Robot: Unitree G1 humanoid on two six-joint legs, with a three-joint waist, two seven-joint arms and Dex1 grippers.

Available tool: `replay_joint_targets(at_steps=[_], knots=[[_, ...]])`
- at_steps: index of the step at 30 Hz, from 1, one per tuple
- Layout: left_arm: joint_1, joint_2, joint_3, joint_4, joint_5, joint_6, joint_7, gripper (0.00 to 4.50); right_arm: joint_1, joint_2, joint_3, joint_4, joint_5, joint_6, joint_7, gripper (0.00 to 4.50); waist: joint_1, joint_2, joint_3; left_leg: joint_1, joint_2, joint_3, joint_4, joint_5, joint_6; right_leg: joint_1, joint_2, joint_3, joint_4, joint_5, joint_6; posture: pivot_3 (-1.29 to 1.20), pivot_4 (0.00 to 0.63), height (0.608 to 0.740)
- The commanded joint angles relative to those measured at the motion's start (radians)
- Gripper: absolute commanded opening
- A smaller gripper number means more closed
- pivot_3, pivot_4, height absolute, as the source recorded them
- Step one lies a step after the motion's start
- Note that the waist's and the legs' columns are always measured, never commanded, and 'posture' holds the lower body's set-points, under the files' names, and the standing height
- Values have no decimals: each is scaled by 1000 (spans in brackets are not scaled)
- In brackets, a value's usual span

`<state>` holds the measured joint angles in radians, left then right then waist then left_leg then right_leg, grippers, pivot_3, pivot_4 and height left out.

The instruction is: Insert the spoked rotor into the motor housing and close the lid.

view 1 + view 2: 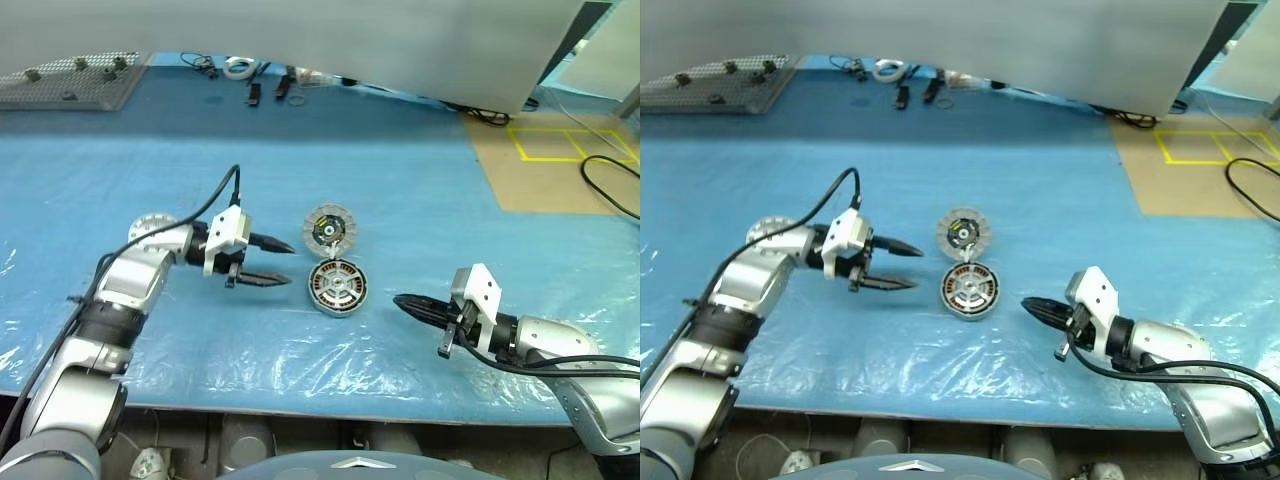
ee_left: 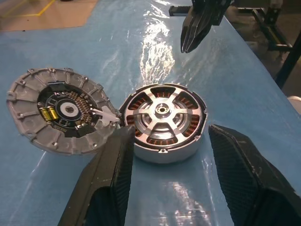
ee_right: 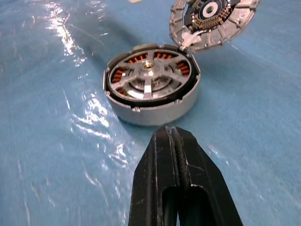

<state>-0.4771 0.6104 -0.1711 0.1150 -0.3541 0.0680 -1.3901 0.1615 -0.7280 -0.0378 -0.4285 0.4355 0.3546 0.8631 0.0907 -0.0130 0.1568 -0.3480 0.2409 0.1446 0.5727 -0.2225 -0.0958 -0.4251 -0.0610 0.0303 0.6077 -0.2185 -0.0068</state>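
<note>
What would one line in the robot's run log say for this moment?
rotor: seated in housing | lid: open, beside housing, not yet closed | left claw: open, empty | right claw: shut, empty

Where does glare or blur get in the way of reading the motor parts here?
Left wrist view: bright glare streaks on the plastic sheet behind the motor housing; housing and lid read sharp. Right wrist view: glare patches on the sheet beside the housing; the shut right gripper looms soft. Head views: wrinkled sheet glints along the near edge.
</note>
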Motion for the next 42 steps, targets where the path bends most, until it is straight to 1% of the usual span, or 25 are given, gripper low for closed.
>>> replay_joint_targets(at_steps=[1,4,7,15,27,33,38,42], knots=[[68,16,62,-123,-33,48,74,2610,-33,24,27,51,-29,-102,49,0,-6,0,0,1,0,0,0,0,0,0,0,0,0,-1,-1,0,150,740],[129,31,86,-172,-42,75,103,2610,-72,41,35,85,-29,-121,70,0,-13,0,0,1,0,1,2,0,0,0,0,1,1,-1,-1,0,150,740],[158,34,104,-177,-43,81,126,2610,-106,45,51,101,-37,-132,93,0,-17,0,0,1,0,1,4,1,2,0,0,1,1,-1,-1,0,150,740],[180,21,100,-171,-25,67,150,2610,-235,94,84,159,-41,-121,100,0,-22,1,0,1,0,1,3,1,2,0,1,1,1,-1,-1,0,150,740],[215,10,100,-209,-34,75,182,2610,-385,215,201,281,-106,-175,124,0,-23,1,0,1,0,1,3,1,2,0,0,1,2,-1,-2,0,150,740],[239,16,102,-219,-30,69,189,2610,-466,266,247,409,-147,-238,164,0,-23,1,0,1,0,1,3,1,2,0,0,1,2,-1,-2,0,150,740],[249,18,108,-223,-19,61,211,2610,-485,265,230,438,-142,-248,190,0,-22,1,0,1,0,1,3,1,2,0,0,0,2,-1,-1,0,150,740],[201,8,117,-149,-6,39,228,2610,-434,200,176,384,-107,-224,221,0,-20,1,0,1,0,1,3,1,2,0,0,0,2,-1,-2,0,150,740]])
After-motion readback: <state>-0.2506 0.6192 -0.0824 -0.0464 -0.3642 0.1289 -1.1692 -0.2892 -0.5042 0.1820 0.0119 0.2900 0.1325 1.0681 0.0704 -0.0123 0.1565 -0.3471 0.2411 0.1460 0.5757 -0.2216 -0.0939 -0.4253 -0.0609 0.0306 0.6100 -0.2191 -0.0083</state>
